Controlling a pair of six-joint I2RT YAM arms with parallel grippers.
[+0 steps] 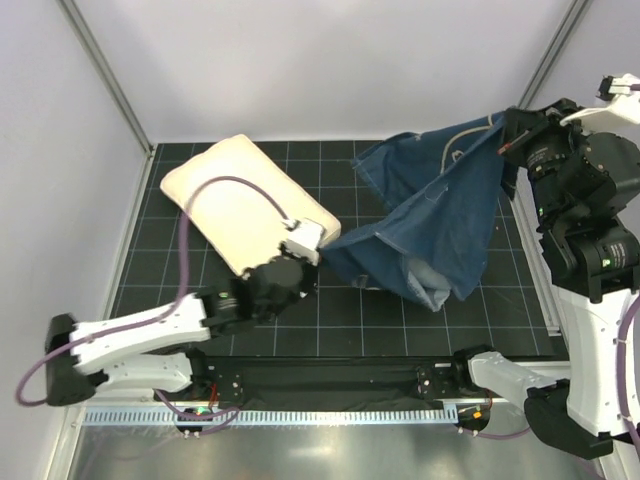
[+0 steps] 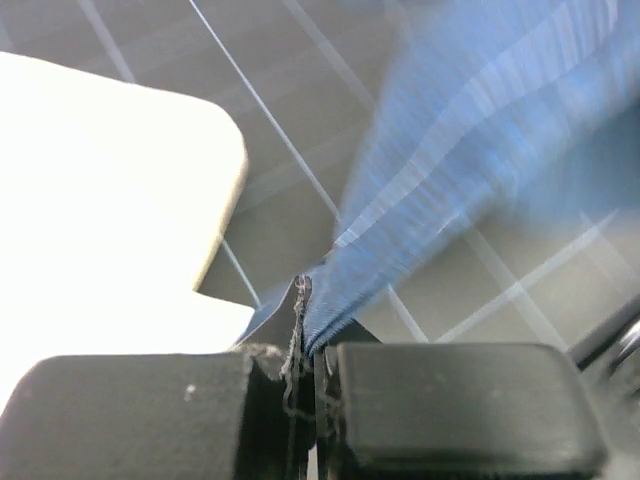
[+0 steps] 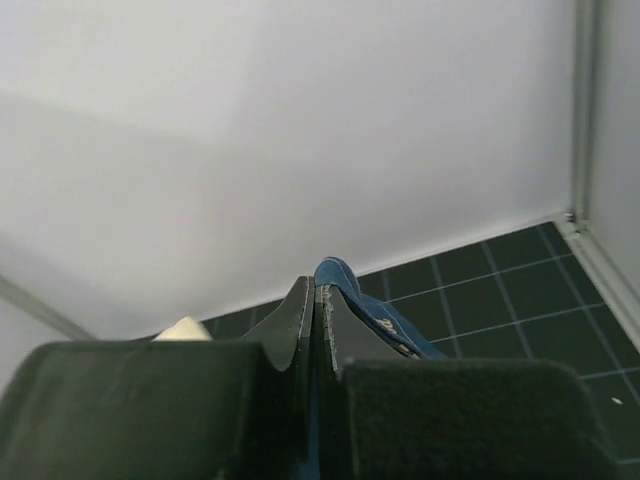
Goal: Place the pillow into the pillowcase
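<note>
White shells over black joints cover our left arm and right arm; a purple cable loops off the left; the fingers of our left gripper are blocky matte black.

A: What's the count of soft goods?
B: One pillow and one pillowcase.
A: And the tools?
B: Two, a left tool and a right tool. One gridded tabletop under it all.

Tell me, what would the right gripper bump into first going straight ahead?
Beyond the pillowcase it pinches, the right gripper seems to face only the white wall, so probably that; depth is unclear.
</note>
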